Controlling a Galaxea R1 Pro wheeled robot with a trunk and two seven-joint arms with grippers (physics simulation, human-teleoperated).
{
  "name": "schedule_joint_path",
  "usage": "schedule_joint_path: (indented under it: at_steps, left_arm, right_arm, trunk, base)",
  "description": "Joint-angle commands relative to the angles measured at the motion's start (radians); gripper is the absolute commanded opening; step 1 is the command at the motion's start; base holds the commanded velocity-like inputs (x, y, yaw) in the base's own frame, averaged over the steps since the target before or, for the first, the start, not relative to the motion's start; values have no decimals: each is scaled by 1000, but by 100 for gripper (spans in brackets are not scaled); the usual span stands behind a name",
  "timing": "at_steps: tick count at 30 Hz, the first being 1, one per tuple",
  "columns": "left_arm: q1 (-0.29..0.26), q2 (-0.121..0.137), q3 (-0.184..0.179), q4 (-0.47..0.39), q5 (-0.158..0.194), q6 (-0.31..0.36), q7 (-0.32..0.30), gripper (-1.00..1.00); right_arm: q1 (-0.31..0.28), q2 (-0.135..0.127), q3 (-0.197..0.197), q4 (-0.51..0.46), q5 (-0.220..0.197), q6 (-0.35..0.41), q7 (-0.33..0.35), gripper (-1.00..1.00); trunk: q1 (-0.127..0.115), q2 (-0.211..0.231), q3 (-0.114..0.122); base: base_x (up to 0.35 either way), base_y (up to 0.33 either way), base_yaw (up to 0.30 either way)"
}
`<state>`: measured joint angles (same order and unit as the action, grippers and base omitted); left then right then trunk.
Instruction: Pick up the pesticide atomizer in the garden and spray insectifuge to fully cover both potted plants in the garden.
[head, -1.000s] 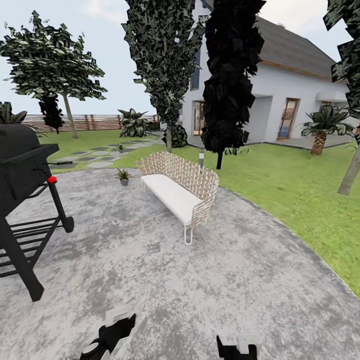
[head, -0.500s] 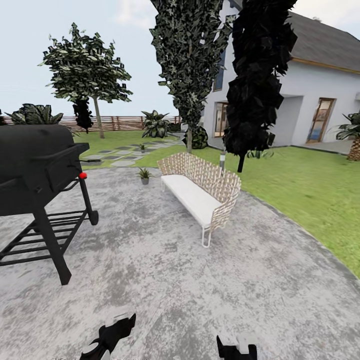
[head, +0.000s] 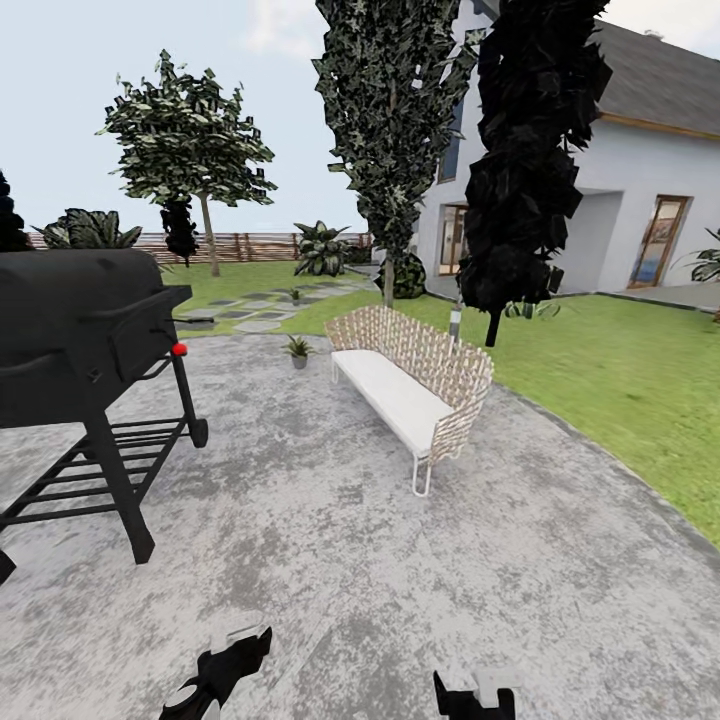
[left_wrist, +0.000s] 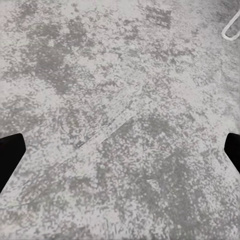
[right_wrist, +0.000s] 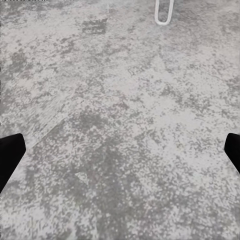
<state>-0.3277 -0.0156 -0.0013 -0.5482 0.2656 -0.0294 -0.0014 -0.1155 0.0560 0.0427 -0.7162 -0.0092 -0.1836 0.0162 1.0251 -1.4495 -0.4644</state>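
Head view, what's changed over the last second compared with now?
The whole scene has slid rightward in the picture, so the camera turned left; nothing in the garden itself moved. More of the black grill now shows, and the palm by the house has passed mostly out at the right edge. The bench and the small potted plant keep their places relative to each other. Both grippers, left and right, hang low, holding nothing.

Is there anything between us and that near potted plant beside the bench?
Nothing visible blocks it. Open grey paving runs from both grippers up to the potted plant. The black grill stands left of that line, the wicker bench right.
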Motion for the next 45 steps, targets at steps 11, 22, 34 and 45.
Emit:
schedule_joint_path:
  at_steps: [11, 22, 34, 45]
  left_arm:
    - [-1, 0, 0, 1, 7, -4, 0, 100]
    - [-1, 0, 0, 1, 7, -4, 0, 100]
    - [-1, -1, 0, 1, 7, -3, 0, 100]
    - [-1, -1, 0, 1, 7, -3, 0, 100]
  right_arm:
    - [3, 4, 10, 1, -2, -2, 6, 100]
    - [2, 4, 12, 1, -2, -2, 6, 100]
    - [2, 3, 12, 1, -1, -2, 6, 100]
    - [1, -2, 11, 0, -1, -2, -1, 100]
  trunk:
    - [0, -1, -1]
    - [0, -1, -1]
    - [0, -1, -1]
    - [0, -1, -1]
  base:
    - [0, 0, 2]
    - [0, 0, 0]
    - [0, 0, 0]
    - [0, 0, 15]
